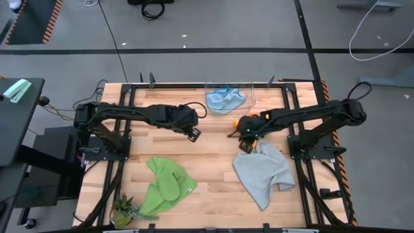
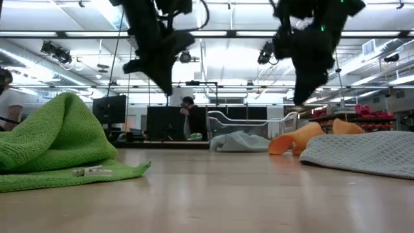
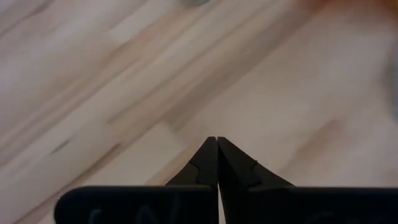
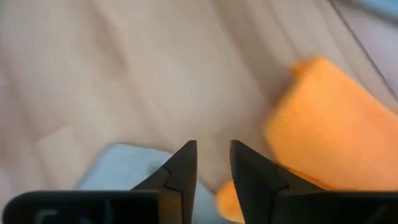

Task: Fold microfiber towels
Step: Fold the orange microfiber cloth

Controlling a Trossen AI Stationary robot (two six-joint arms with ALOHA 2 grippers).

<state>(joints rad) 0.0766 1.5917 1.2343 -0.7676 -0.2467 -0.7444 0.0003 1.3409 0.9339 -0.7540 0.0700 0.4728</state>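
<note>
Wooden planks made up the desk (image 1: 213, 165), and four towels were spread over it. A blue towel (image 1: 224, 99) lay in a clear bin (image 1: 251, 88) at the far edge. A green towel (image 1: 165, 186) sat bunched near the front on the left side, beside a small plant (image 1: 125, 210). A grey towel (image 1: 262, 171) lay rumpled on the right half. An orange towel (image 4: 336, 134) was mostly hidden under the right arm in the high view, but showed in the low view as a heap touching the grey towel's far edge.

The right tool (image 1: 244, 134) hung above the desk where orange met grey. Its wrist view showed the fingers (image 4: 183, 163) narrowly parted with nothing between them, the orange towel just beside one finger and a pale cloth edge beside the other. The left tool (image 3: 216, 163) hovered over bare wood near the desk's middle, pinched shut and empty, well apart from every towel.

By my reading, the coming grasp turned on the right arm: the orange towel lay just off its tool and slightly to one side, so a small sideways shift and a descent seemed needed. Crumpled as it was, the orange towel showed no clear long axis or corner. The left arm stood nearer the green towel than the orange one.
</note>
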